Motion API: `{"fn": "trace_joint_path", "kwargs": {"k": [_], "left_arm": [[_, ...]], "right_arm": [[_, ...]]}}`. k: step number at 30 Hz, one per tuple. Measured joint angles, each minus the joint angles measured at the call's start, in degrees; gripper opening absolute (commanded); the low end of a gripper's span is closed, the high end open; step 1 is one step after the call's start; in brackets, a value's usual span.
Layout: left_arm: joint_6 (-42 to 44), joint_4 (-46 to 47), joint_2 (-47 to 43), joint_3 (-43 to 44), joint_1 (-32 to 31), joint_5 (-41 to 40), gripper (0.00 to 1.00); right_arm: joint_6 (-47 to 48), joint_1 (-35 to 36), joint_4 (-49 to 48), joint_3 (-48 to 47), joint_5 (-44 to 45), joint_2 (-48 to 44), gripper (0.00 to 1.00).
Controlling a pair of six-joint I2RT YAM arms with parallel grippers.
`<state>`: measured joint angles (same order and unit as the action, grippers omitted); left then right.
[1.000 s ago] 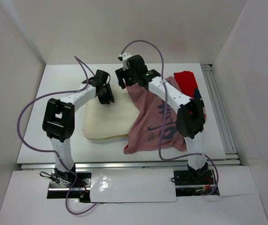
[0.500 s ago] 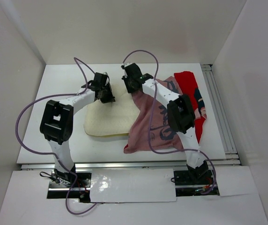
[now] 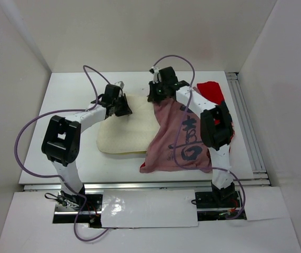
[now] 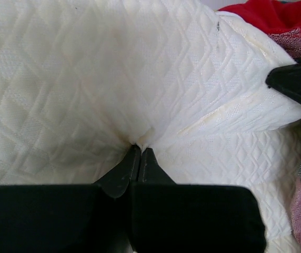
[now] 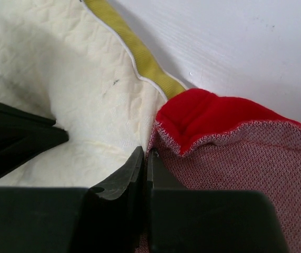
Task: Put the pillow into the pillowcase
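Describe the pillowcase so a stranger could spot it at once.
On the white table, look right, under the right arm. The pillowcase is the limp cloth there: faded pink with dark brush marks and a red far edge, unlike the cream quilted pillow at its left.

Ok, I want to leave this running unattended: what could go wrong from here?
1. The left gripper pinches only a small pucker of the pillow; a pull could slip it free.
2. The right gripper is shut on the pillowcase at its edge; it may hold one layer only, so the mouth might not open.
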<state>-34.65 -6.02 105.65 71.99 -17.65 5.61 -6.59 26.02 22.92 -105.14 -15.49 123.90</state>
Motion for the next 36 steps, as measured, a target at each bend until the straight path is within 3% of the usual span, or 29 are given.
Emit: {"fn": "trace_joint_path", "kwargs": {"k": [3, 4, 7, 36], "left_arm": [[0.0, 0.8, 0.0, 0.0, -0.6, 0.6, 0.00], [0.0, 1.2, -0.1, -0.2, -0.8, 0.7, 0.00], [0.0, 1.7, -0.5, -0.8, -1.1, 0.7, 0.00], [0.0, 5.7, -4.5, -5.6, -2.3, 1.1, 0.00]], "right_arm": [[-0.2, -2.3, -1.3, 2.6, -5.2, -1.6, 0.09], [-0.2, -2.9, -1.7, 3.4, -6.4, -1.9, 0.04], [-0.1, -3.9, -2.5, 5.3, -8.9, -2.8, 0.05], [5.4, -6.8, 3.8, 7.8, -15.4, -7.4, 0.11]]}}
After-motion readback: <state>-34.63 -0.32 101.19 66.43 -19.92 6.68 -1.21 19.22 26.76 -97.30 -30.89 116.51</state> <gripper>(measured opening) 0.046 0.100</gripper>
